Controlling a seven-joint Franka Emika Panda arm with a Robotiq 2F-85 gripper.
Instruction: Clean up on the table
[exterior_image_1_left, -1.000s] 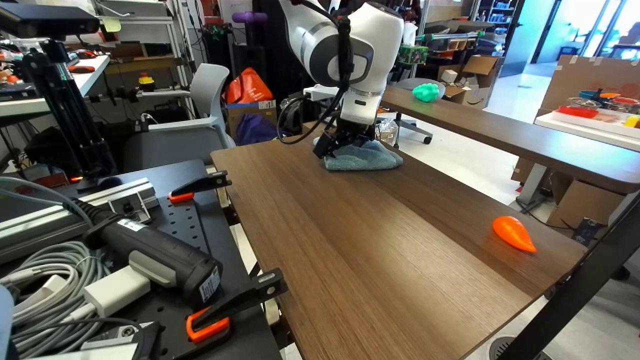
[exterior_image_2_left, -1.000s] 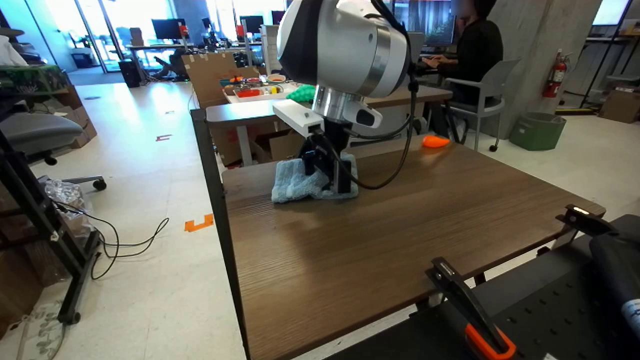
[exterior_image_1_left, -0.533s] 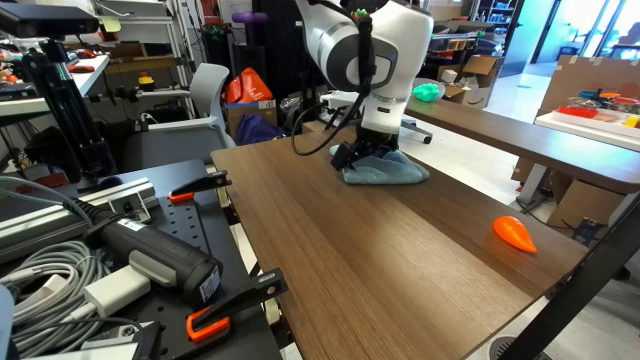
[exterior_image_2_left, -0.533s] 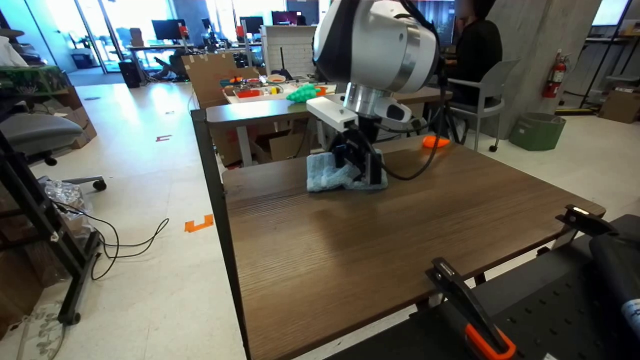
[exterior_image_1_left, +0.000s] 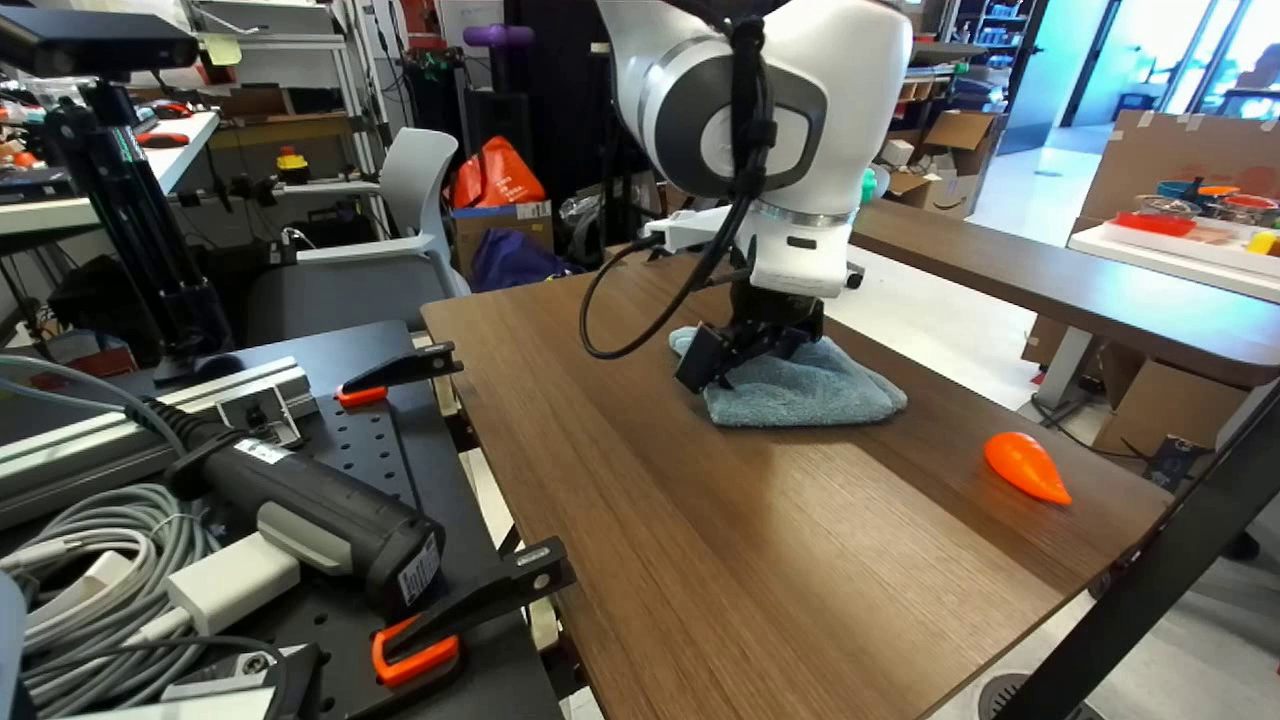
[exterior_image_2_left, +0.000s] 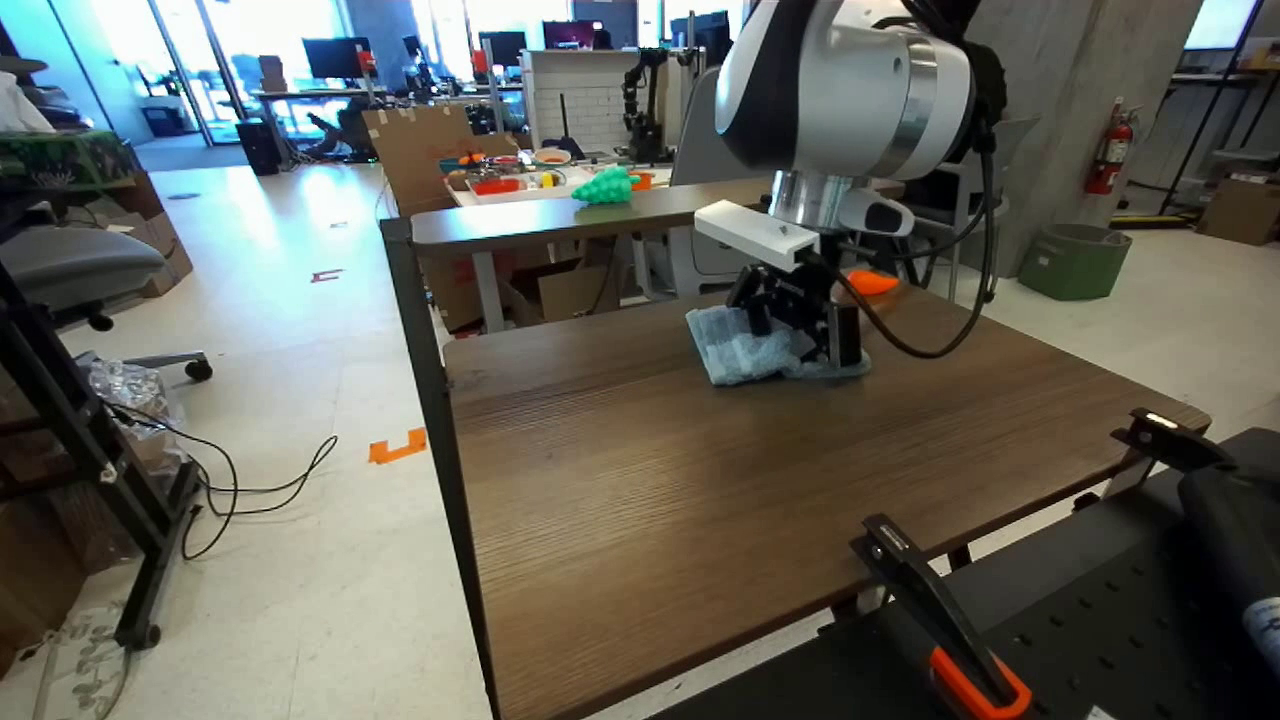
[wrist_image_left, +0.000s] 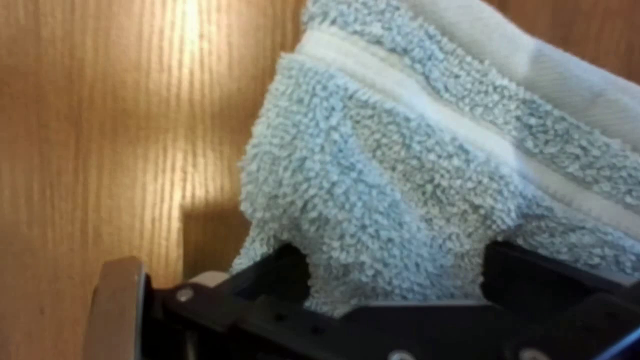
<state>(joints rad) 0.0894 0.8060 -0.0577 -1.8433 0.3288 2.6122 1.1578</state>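
Note:
The table (exterior_image_1_left: 720, 540) has a dark brown wood-grain top and also shows in an exterior view (exterior_image_2_left: 640, 510) and under the wrist view (wrist_image_left: 100, 150). A folded grey-blue towel (exterior_image_1_left: 810, 390) lies flat on it; it also shows in an exterior view (exterior_image_2_left: 740, 345) and in the wrist view (wrist_image_left: 370, 165). My gripper (exterior_image_2_left: 803, 335) points down onto the towel. In the wrist view its fingers (wrist_image_left: 394, 272) stand apart with bunched towel between them; the fingertips are partly hidden by cloth. An orange teardrop-shaped object (exterior_image_1_left: 1025, 467) lies on the table, apart from the towel; it also shows in an exterior view (exterior_image_2_left: 870, 283).
A black workbench (exterior_image_1_left: 370, 440) with cables, a dark handheld tool (exterior_image_1_left: 310, 500) and orange-black clamps (exterior_image_1_left: 470, 610) adjoins one long table side. A longer brown table (exterior_image_1_left: 1050, 270) stands beyond the opposite side. A green object (exterior_image_2_left: 605, 186) sits on it. A dark post (exterior_image_2_left: 430, 400) rises at one table corner.
My gripper and the towel have slid together across the tabletop, toward the orange object. The towel has turned slightly. The orange object has stayed in place.

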